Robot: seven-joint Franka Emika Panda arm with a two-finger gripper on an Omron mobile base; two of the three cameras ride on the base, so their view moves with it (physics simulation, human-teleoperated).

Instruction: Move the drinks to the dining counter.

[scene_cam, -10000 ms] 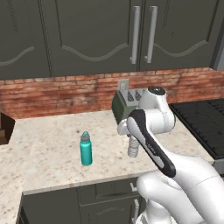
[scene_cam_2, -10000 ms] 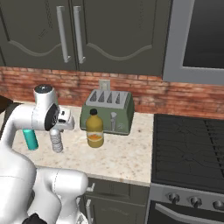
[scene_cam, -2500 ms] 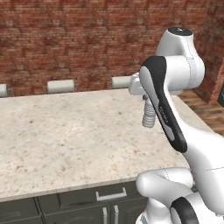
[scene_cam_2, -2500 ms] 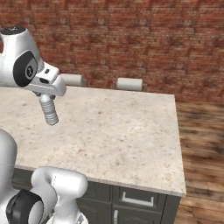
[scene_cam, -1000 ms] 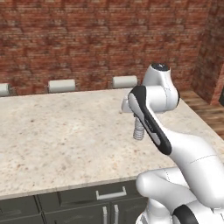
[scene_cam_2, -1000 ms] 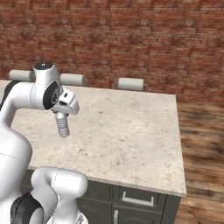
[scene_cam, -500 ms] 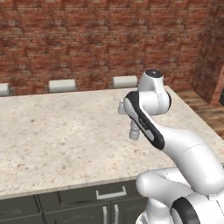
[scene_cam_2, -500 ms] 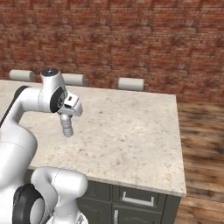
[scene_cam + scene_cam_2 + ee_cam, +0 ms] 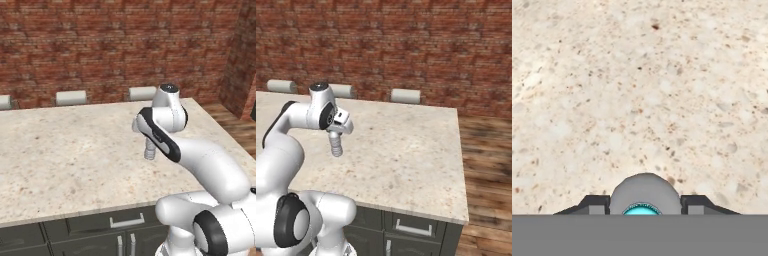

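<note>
A small clear ribbed water bottle hangs upright in my gripper, which is shut on its capped top. The bottle is low over the dining counter, a beige speckled stone top, near its middle. Whether its base touches the stone I cannot tell. In the hand view I look straight down at the bottle between my two dark fingertips, with its blue cap at the bottom edge and the speckled counter below.
Three pale stool backs stand along the counter's far side in front of a red brick wall. The counter's right edge drops to a wood floor.
The arm has folded lower and carried the bottle a little farther in over the counter. The grip on it has stayed the same.
</note>
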